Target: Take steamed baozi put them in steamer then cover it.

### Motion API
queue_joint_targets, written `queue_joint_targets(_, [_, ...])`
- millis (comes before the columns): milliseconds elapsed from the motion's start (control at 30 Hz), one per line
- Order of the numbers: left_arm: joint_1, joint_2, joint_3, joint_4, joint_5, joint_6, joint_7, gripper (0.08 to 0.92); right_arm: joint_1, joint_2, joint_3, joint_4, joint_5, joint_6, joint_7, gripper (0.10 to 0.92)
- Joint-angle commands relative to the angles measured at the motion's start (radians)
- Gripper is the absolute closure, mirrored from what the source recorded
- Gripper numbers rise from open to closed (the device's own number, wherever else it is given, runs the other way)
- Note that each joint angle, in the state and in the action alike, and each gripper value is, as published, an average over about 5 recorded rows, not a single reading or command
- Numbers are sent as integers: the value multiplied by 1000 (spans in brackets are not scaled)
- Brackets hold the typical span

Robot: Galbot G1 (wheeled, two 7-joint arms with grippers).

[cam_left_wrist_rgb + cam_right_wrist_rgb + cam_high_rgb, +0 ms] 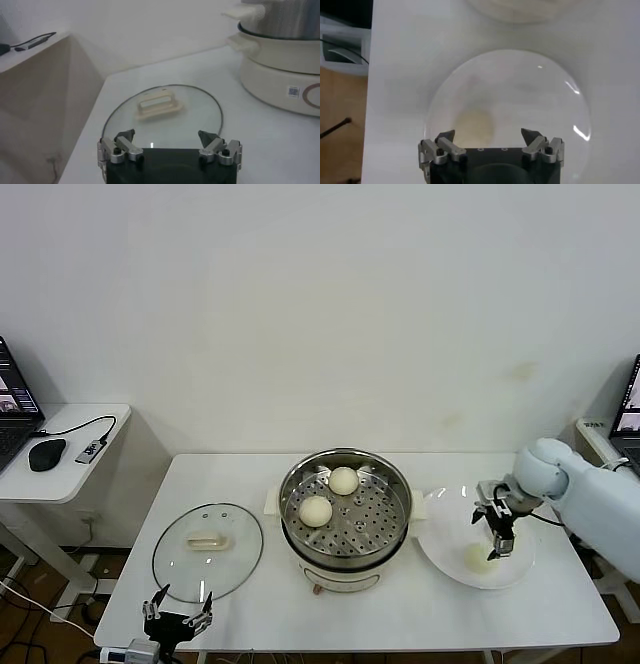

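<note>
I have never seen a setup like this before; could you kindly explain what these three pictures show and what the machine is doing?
This is a two-armed robot at a white table. The wide picture comes from a camera on its head; the other two come from cameras on its wrists.

In the middle stands the steamer, with two steamed baozi on its perforated tray. The glass cover lies flat on the table on the robot's left.

The left gripper hovers open at the table's near edge, just short of the cover, holding nothing. The right gripper hangs open over a white plate, just above another baozi lying there. It holds nothing yet.

A side table carries a mouse.
</note>
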Motion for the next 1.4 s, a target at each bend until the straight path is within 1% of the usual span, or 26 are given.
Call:
queue_joint_targets(33, [0,1,1,2,1,0,1,177,-58,27,38,-37,-51,0,22,203])
queue_joint_targets(633, [-6,4,3,27,2,-1,2,177,-90,41,49,-60,-86,5,19,203])
queue_joint_targets(1133, [-15,4,12,39,2,-3,1,177,-105,36,50,-58,-84,1,24,207])
queue_joint_targets(1267, [-15,5,11,41,2,-3,1,177,-105,35,51,-55,-78,-3,27,245])
queue_joint_targets(1400, [-17,5,11,41,1,-3,0,177,-103,35,50,-57,-68,-9,33,343])
